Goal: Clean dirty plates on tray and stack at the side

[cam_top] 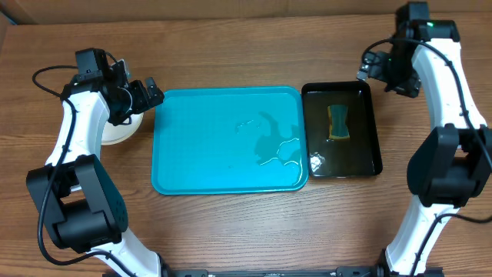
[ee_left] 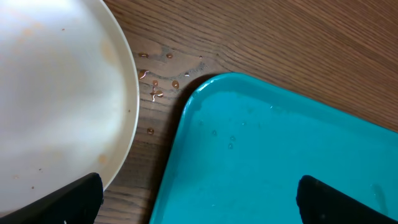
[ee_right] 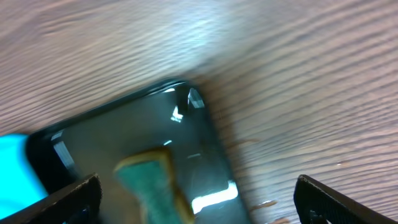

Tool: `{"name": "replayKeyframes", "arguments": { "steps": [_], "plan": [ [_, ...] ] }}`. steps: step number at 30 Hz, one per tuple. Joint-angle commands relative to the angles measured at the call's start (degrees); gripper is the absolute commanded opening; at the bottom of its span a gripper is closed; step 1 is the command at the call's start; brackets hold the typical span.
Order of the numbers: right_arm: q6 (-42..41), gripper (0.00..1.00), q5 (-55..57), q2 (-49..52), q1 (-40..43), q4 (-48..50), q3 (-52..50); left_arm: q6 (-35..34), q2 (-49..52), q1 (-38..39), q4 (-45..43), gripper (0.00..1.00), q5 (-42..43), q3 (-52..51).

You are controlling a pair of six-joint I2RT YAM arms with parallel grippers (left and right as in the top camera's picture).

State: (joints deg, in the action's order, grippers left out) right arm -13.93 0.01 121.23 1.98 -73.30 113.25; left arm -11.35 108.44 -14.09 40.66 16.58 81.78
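The plates [cam_top: 117, 132] are seen on the table [cam_top: 231, 46] just left of the tray [cam_top: 215, 165], partly hidden by the left arm [cam_top: 77, 131]. The left gripper [cam_top: 154, 91] is held wide open, empty, above the gap between them; the right gripper [cam_top: 369, 71] is spread open, nothing grasped, over the far corner of the black tray [cam_top: 361, 154].

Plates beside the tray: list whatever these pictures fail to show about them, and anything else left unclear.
- Overhead: the left arm covers most of the plates, so their number cannot be counted.
- Left wrist view: the plates run off the left and top edges.
- Right wrist view: the sponge is blurred and cut off by the bottom edge.
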Motion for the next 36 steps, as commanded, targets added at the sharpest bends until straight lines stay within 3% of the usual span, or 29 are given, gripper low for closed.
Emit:
{"name": "replayKeyframes", "arguments": {
  "steps": [1,14,27,32,36],
  "plan": [
    [-0.5,1.0,0.1,-6.7,-4.0,0.2,1.3,1.5,-0.1,0.2,0.0,1.0,0.9,0.1],
    [-0.5,1.0,0.1,-26.8,-19.3,0.1,1.3,1.5,-0.1,0.2,0.0,1.0,0.9,0.1],
    [0.9,1.0,3.2,-54.0,-21.6,1.4,0.6,1.5,-0.1,0.2,0.0,1.0,0.9,0.1],
    [0.9,1.0,9.7,-65.8,-21.5,3.0,-5.9,1.5,-0.1,0.2,0.0,1.0,0.9,0.1],
    [1.4,1.0,15.1,-76.9,-20.9,8.1,-16.9,1.5,-0.1,0.2,0.0,1.0,0.9,0.1]
  ]
}}
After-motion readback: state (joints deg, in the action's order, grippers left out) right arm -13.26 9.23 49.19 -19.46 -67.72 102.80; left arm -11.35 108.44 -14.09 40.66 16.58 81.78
